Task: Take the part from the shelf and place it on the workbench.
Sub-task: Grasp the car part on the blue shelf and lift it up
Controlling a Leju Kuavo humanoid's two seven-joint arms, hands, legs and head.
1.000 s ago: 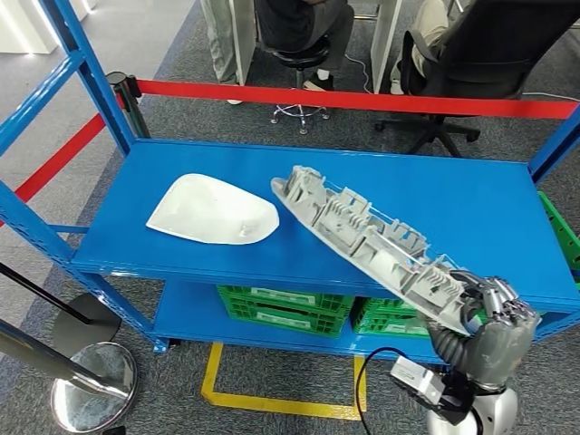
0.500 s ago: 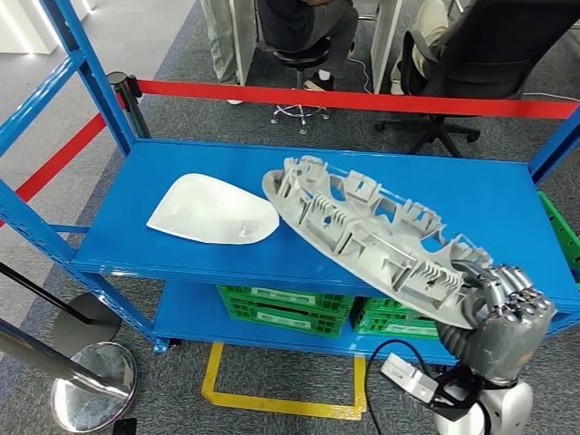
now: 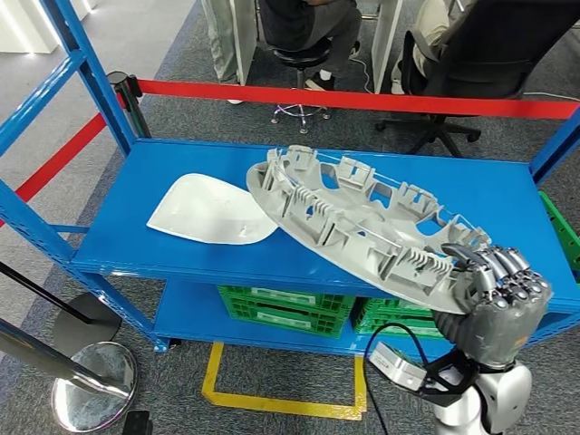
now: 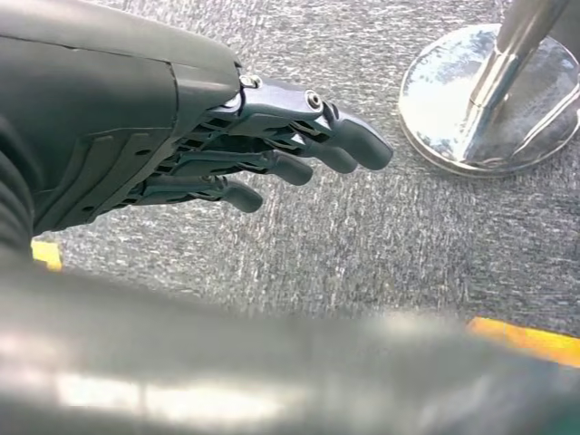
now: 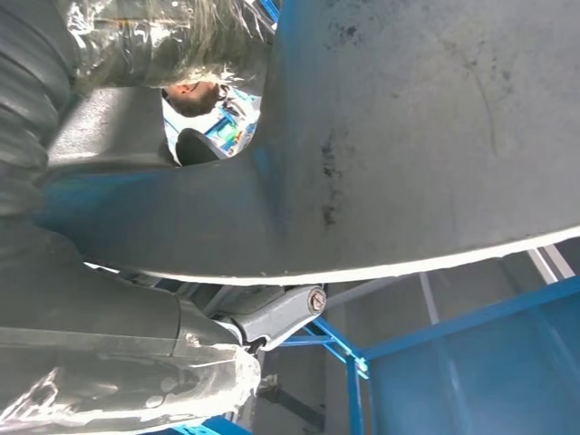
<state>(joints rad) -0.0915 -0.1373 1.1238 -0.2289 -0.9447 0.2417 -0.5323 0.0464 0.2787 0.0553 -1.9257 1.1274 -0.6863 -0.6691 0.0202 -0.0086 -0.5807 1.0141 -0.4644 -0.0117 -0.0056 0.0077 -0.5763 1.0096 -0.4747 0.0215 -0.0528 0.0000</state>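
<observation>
Your bare blue metal shelf deck lies open beyond the long grey ribbed plastic part, while the white curved plastic shell crowds its far tip.

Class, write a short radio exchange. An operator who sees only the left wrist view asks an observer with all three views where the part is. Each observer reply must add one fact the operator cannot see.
Operator: My view has the left hand stretched out over grey carpet, holding nothing. Where is the part?
Observer: The right hand grips the long grey ribbed part by its near end, over the front of the blue shelf.
Operator: Is anything else on that shelf?
Observer: Yes, a white shell-shaped part lies flat on it, by the grey part's far end.
</observation>
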